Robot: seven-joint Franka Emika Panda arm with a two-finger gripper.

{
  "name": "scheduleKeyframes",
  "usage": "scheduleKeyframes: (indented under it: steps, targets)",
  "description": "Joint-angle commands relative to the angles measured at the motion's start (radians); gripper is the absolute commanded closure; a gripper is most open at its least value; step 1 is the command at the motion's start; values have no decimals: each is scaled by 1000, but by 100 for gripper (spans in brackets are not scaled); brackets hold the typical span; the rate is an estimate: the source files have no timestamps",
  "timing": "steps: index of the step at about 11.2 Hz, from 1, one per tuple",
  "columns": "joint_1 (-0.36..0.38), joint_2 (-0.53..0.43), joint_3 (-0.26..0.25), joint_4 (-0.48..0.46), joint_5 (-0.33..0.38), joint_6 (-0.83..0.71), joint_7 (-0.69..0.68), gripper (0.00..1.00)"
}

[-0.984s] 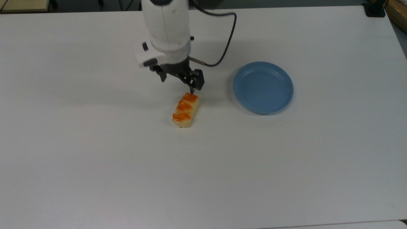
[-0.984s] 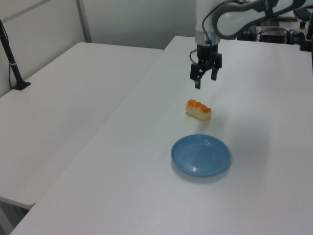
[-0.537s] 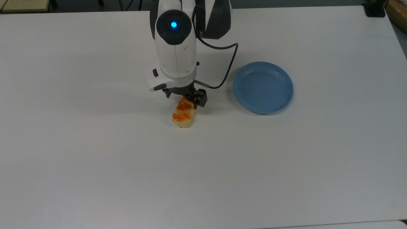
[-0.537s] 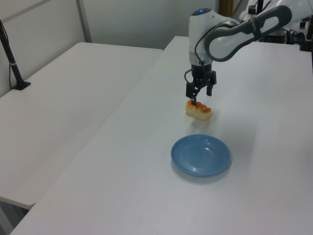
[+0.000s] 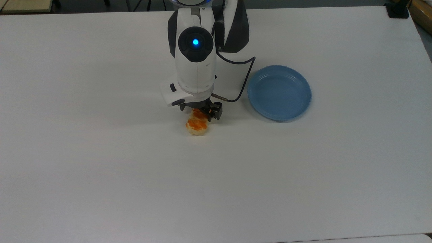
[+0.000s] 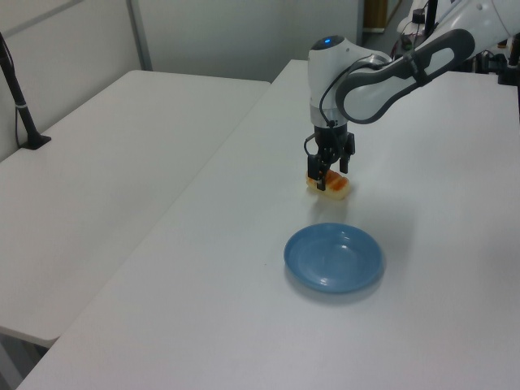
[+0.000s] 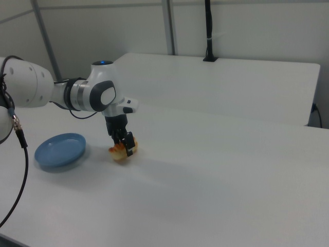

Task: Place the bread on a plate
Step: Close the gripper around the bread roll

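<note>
While the bread (image 5: pixel 197 125) lay on the white desk (image 5: pixel 101 168), the pincer (image 5: pixel 200 113) had its dark fingers down on either side of the loaf, over the end farther from the camera in the top view. Whether those fingers pressed the bread or merely flanked it could not be told (the wrist hid the contact in the top view). In the left view the pincer (image 6: pixel 327 177) stood upright over the bread (image 6: pixel 333 186), its tips low at the loaf's sides. In the right view the bread (image 7: pixel 120 152) showed under the pincer (image 7: pixel 126 145), resting on the desk (image 7: pixel 216 170).

A light-blue plate (image 5: pixel 279 93) sat on the desk well apart from the loaf, toward the top view's right, with nothing on it. In the left view the plate (image 6: pixel 333 257) lay nearer the camera than the bread; in the right view the plate (image 7: pixel 60 150) lay to the right view's left of it. A black cable (image 5: pixel 243 81) curved from the wrist toward the arm.
</note>
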Motion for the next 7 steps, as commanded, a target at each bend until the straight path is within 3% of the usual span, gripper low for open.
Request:
scheduleKeyframes:
  steps: [1, 3, 7]
  targets:
    - [18, 10, -8, -9, -17, 30, 24, 23]
    - [16, 10, -8, -9, -17, 30, 24, 26]
    - [18, -1, -8, -3, -17, 24, 10, 65]
